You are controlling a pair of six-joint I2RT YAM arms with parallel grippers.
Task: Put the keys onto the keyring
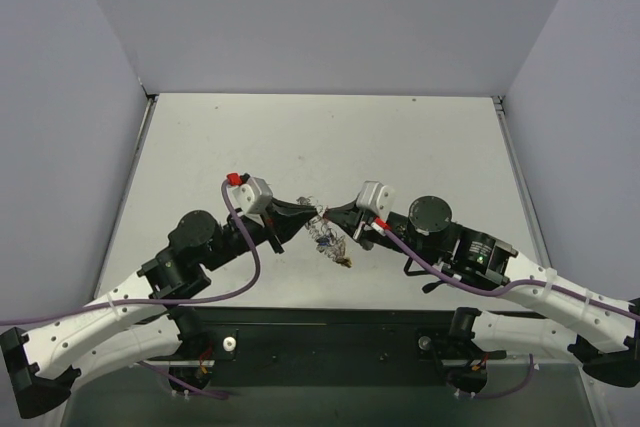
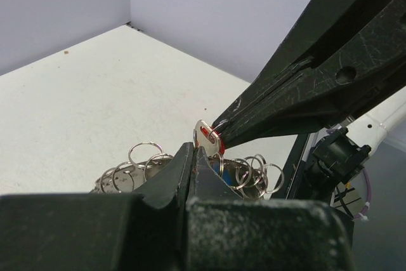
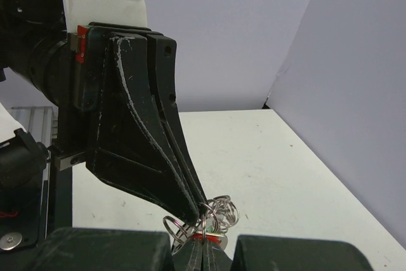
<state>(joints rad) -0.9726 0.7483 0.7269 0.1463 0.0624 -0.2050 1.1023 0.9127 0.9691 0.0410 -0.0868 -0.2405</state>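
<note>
Pale grey walls close in a white bench (image 1: 300,137), above whose middle one keyring (image 1: 328,237), a tangle of thin silvery loops with a gold-yellow tag (image 1: 344,263) at its low end, hangs between two hands meeting tip to tip. At its upper edge the left hand (image 1: 313,209) is pressed together on the loops, while the right hand (image 1: 331,213) is clamped on the red-headed key (image 2: 208,138) just above them. Three keys can be counted: that red one, a blue key (image 2: 219,169) and a green key (image 3: 209,223) among the loops.
</note>
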